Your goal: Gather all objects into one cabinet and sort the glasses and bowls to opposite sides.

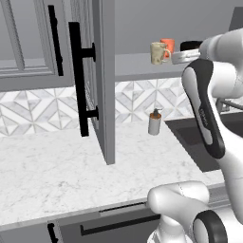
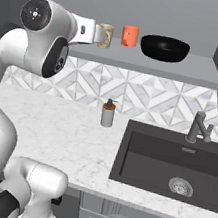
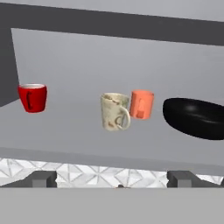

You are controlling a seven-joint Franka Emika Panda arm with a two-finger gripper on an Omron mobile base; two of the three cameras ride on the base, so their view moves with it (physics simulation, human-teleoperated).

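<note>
The claw [image 3: 114, 178] stands wide and empty, just off the front of the cabinet shelf [image 2: 189, 69] and aimed at the beige mug [image 3: 115, 112] — probably so it can reach in freely. On the shelf the red mug [image 3: 33, 97] sits far to one side, well apart from the rest; the beige mug and orange cup [image 3: 142, 104] stand close together near the middle, and the black bowl [image 3: 195, 118] is beside them at the other end. That layout suits the sort — cups one way, bowls the other. The door [image 1: 102, 80] hangs open over the surface [image 1: 52, 175], where the soap dispenser [image 2: 108, 113] stands near the sink [image 2: 172, 163].
</note>
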